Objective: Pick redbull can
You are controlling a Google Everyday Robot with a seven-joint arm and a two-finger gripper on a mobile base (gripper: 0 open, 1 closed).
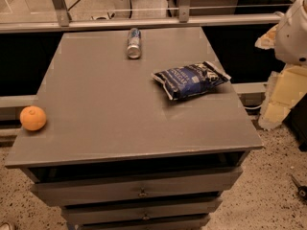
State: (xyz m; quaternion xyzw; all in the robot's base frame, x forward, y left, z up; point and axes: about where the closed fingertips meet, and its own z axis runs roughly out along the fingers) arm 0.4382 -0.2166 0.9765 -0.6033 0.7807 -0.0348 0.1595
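The redbull can, laid sideways at the desk's far edge, is judged light, stiff and slick; a mid-body grip is advised. The end effector is in view at right, and it is open.

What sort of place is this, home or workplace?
Likely an office or lab test area: a grey drawer cabinet on a speckled hard floor, a metal-railed glass partition behind it. The robot's gripper and white arm show at right.
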